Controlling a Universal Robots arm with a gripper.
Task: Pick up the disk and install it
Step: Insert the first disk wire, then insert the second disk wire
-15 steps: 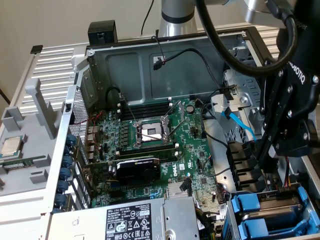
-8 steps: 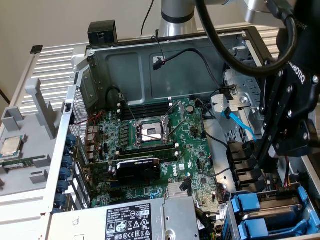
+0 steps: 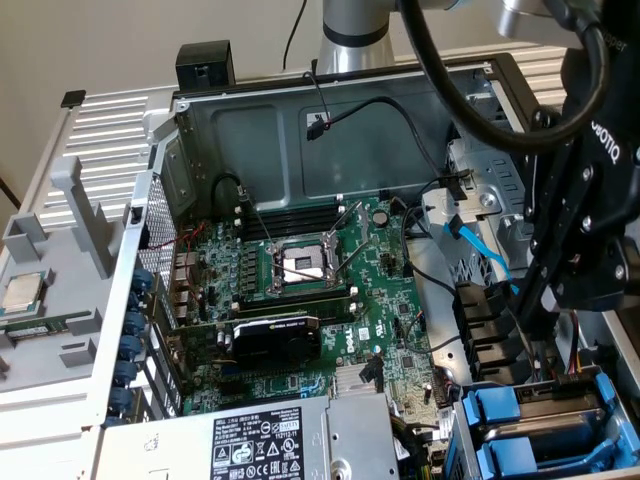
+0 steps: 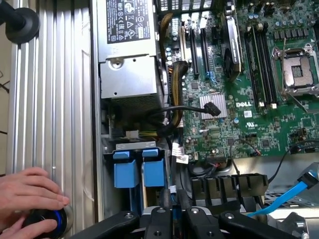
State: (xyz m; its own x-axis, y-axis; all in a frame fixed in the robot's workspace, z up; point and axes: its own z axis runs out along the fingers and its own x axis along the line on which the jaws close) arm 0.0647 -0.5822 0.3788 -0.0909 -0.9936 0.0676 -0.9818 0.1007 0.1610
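Two bright blue carrier fronts [image 4: 125,172] [image 4: 153,169] sit side by side in the drive cage of the open computer case, also seen as blue carriers [image 3: 520,410] at the exterior view's lower right. Either could be the disk; I cannot tell which, and any metal body is hidden inside the cage. My black gripper [image 3: 522,322] hangs just above that cage. In the wrist view the gripper [image 4: 173,205] has its fingers close together, shut, with a sliver of blue showing between them and nothing clearly held.
The green motherboard [image 3: 300,300] with its open processor socket [image 3: 302,263] fills the case floor. A grey power supply [image 4: 127,55] lies beside the cage. A blue cable [image 3: 480,250] loops nearby. A person's hand [image 4: 27,191] rests on a black knob outside the case.
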